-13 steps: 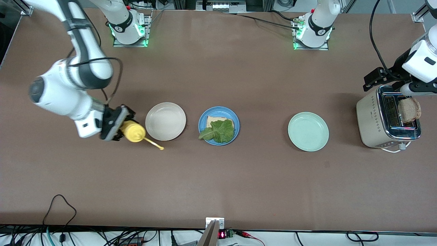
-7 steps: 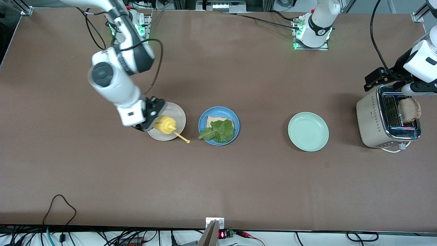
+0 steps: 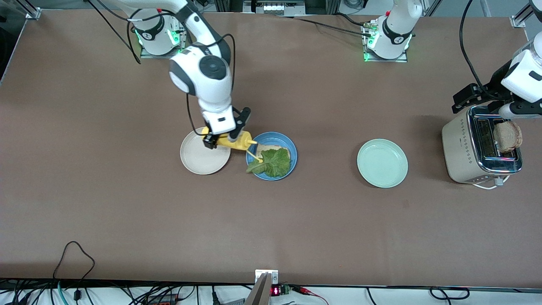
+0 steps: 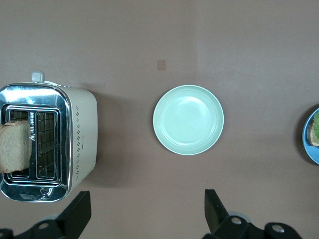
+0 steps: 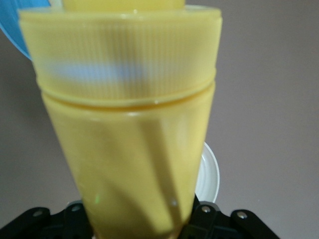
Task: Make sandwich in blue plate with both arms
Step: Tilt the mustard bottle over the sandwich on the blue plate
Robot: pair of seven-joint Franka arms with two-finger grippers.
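Yellow bottle filling right wrist view

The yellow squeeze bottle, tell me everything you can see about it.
The yellow squeeze bottle looks like soft plastic, with a ribbed cap and a long thin nozzle. The right hand holds it shut around its body, tilted, over the gap between the cream plate and blue plate, nozzle tip above the lettuce.

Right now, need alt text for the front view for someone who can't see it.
The right tool holds a yellow squeeze bottle, nozzle tipped over the lettuce and toast on the blue plate, with a cream plate beside it. Toward the left arm's end sit a mint-green plate and a toaster with a slice sticking up, the left tool above it.
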